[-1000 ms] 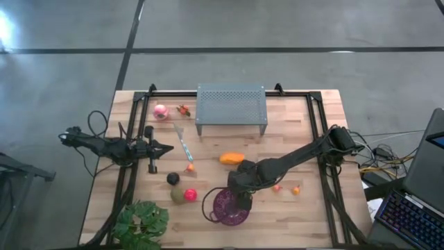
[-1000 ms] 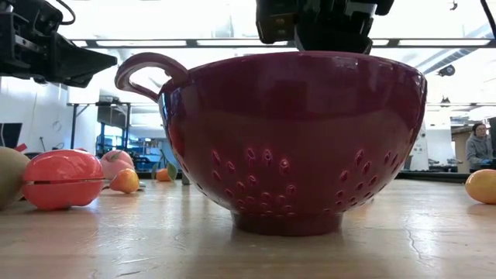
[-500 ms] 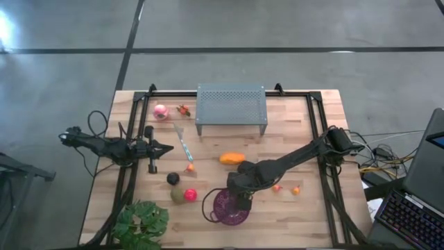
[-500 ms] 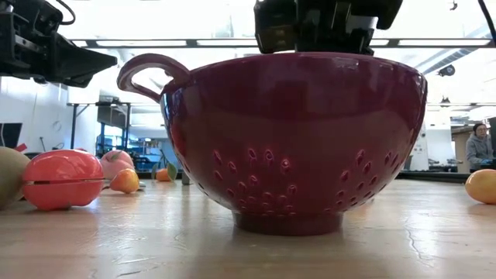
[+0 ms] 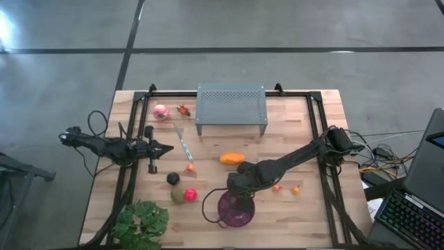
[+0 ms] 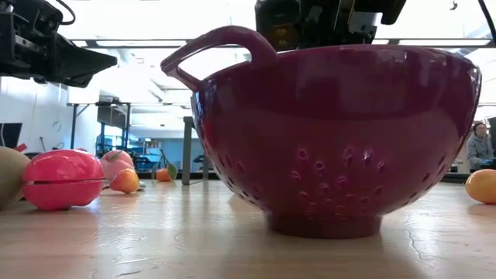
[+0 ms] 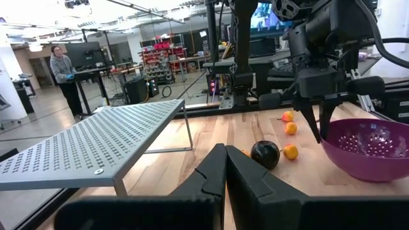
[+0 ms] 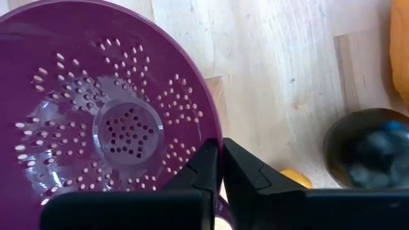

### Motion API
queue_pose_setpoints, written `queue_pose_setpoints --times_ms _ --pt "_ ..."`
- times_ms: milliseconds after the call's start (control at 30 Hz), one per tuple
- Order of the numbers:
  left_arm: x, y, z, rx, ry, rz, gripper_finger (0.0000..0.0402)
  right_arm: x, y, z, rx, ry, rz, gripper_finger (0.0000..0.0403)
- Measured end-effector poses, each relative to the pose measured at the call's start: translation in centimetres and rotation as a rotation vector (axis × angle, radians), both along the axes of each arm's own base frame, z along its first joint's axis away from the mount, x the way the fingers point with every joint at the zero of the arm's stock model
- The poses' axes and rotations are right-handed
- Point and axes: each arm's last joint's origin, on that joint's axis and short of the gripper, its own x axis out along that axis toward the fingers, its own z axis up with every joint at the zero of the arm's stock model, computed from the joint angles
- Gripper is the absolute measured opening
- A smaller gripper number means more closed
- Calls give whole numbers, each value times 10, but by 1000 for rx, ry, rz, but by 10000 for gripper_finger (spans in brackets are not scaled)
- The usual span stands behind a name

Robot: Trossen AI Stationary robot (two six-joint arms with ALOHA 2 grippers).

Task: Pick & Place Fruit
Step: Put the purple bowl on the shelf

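We see the fruit scattered over the wooden table (image 5: 291,139): a pink ball (image 5: 160,111) near the far left corner, an elongated orange piece (image 5: 232,158) just in front of the grey perforated shelf (image 5: 231,105), a dark ball (image 5: 173,179), an olive-green piece (image 5: 177,195) and a red ball (image 5: 190,194) clustered near the plant (image 5: 141,223), and two small orange bits (image 5: 295,189) on the right. None lies in the purple bowl (image 5: 236,209) (its holed bottom is bare in the right wrist view). The right gripper (image 8: 221,167) is clamped on the bowl's rim, one finger inside and one outside. The left gripper (image 5: 168,147) waits at the table's left edge, fingers pressed together on nothing
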Motion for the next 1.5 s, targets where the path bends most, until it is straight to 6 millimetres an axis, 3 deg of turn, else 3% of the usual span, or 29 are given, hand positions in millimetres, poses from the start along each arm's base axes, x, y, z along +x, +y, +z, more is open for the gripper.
queue_pose_setpoints --times_ms 467,867,1200,1500 --pt "0 0 0 0 0 0 12 -1 0 1 -1 2 0 13" --pt "0 0 0 0 0 0 12 -8 -11 34 60 -64 1 10" --pt "0 0 0 0 0 0 12 -7 -67 76 71 -85 -73 10" --pt "0 0 0 0 0 0 12 -12 -136 148 34 -147 -208 10"
